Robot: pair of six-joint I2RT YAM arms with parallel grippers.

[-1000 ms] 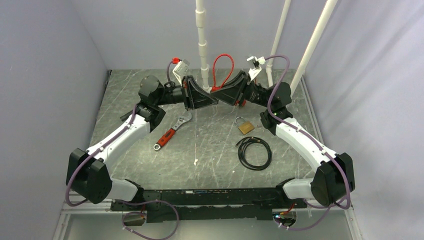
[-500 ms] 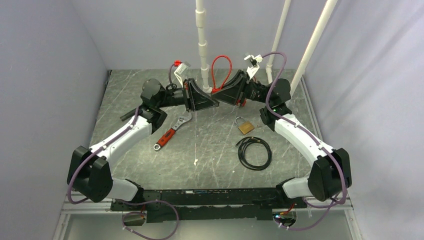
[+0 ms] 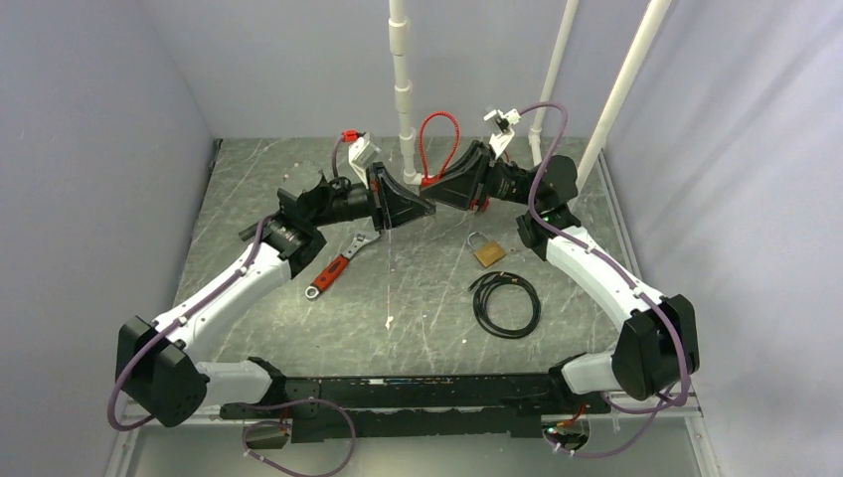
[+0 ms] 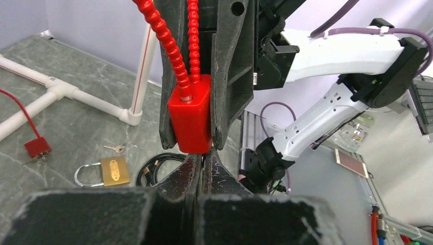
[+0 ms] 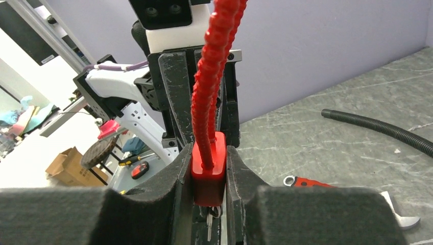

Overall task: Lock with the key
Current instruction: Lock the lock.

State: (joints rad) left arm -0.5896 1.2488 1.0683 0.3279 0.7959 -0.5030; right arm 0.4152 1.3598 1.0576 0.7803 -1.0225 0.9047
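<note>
A red padlock (image 5: 208, 178) with a red ribbed cable shackle (image 3: 442, 134) is clamped upright between my right gripper's (image 5: 209, 153) fingers, keyhole side down. It also shows in the left wrist view (image 4: 190, 120). My left gripper (image 4: 203, 155) is shut, its tips pressed against the lock's underside, where the key sits. The key's head is hidden between those fingers. A small silver key (image 5: 209, 222) on a ring hangs under the lock. In the top view the two grippers meet tip to tip (image 3: 427, 197) above the back of the table.
A brass padlock (image 3: 487, 252) and a black cable coil (image 3: 505, 303) lie right of centre. A red-handled wrench (image 3: 338, 266) lies left of centre. White PVC pipes (image 3: 403, 89) rise at the back. A second red lock (image 4: 37, 147) and loose keys (image 4: 118, 148) lie on the table.
My left forearm has swung outward to the left and its wrist has rolled, with the tips still at the lock. The right gripper still holds the lock in nearly the same place.
</note>
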